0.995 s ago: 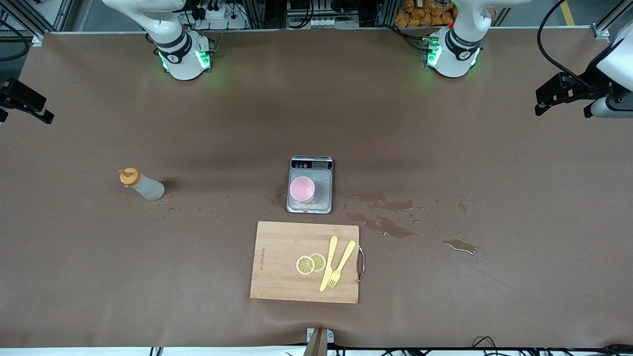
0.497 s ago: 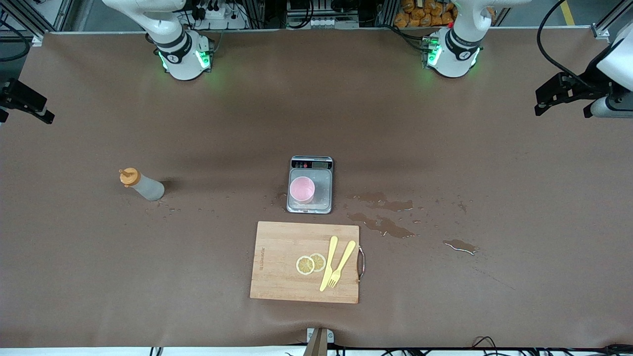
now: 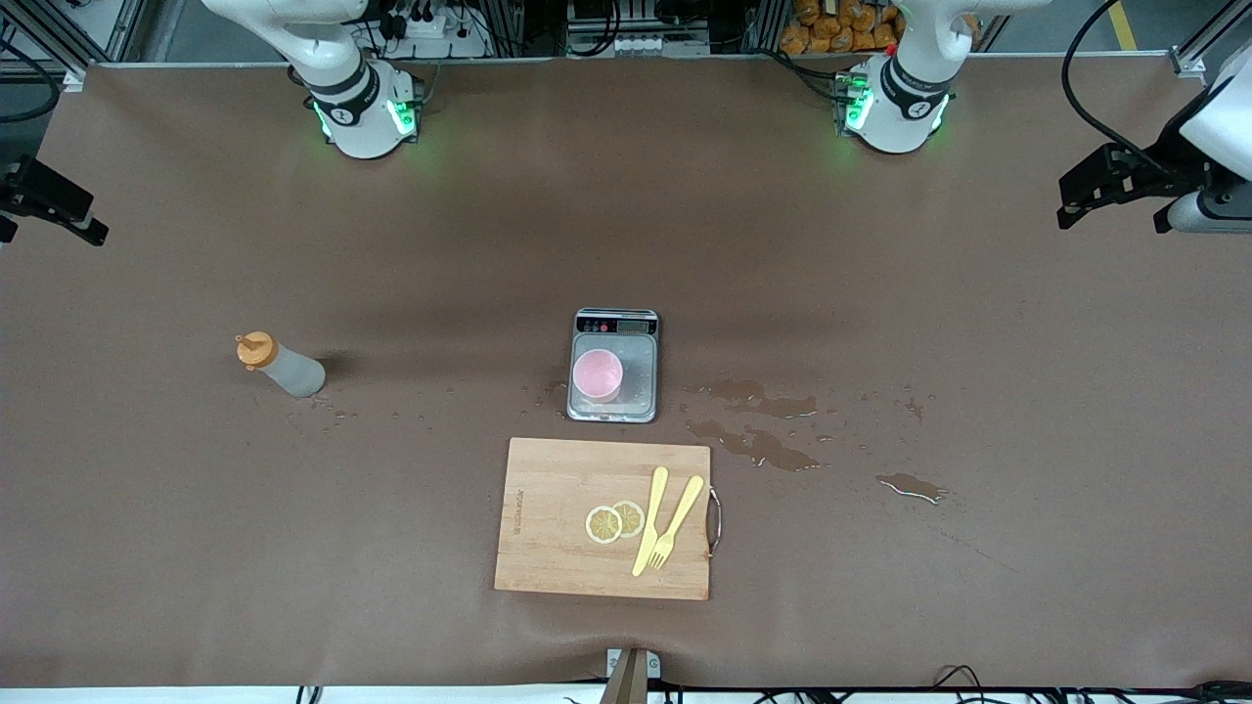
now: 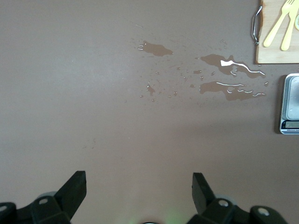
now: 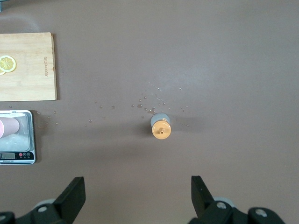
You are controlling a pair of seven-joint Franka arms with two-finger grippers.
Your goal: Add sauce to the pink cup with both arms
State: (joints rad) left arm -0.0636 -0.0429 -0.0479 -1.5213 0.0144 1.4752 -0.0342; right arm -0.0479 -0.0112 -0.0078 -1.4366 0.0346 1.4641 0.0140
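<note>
Right gripper (image 5: pixel 135 198) spread wide, empty, high over the sauce (image 5: pixel 161 127) standing upright near the desk's right-arm edge.

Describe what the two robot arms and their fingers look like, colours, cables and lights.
Both arms are glossy white with black joint bands and green lights at their bases: the right arm, the left arm. Black cables loop by the left arm's wrist. The left gripper and right gripper have matte black, wedge-shaped fingers.

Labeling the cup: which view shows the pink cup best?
Front view: the pink cup stands whole and upright on the scale. The right wrist view shows a good part of it, cut off by the left edge; the left wrist view shows none of it.
</note>
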